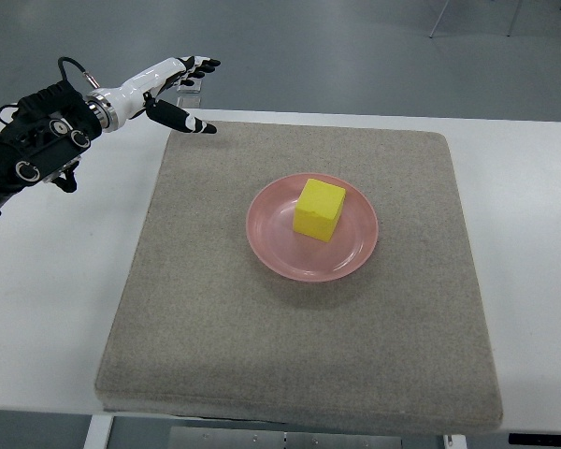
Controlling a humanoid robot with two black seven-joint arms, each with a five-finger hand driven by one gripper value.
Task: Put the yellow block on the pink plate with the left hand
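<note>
Top view shows the yellow block [319, 209] sitting on the pink plate [271, 245], a little toward the plate's far side and turned so one corner points at the camera, with the plate itself near the middle of a grey felt mat [215, 318] that covers most of the white surface [47, 281]. The left hand [168, 92] hangs over the mat's far left corner, well apart from the plate, its fingers [202, 64] spread and straight, thumb held lower and pointing toward the mat, gripping nothing. The right hand does not show. Judged from how things lie, the placing looks done. The block reads as a small, rigid cube, probably light foam or wood, with flat matte faces that should give decent friction; it looks neither fragile nor slippery. Were it to be taken up again, the sound hold is a pinch across two opposite vertical faces, thumb against one and fingers against the other, approached from above so the plate's shallow rim stays clear of the fingertips. The plate seems glossy and could slide on the mat if nudged sideways.
</note>
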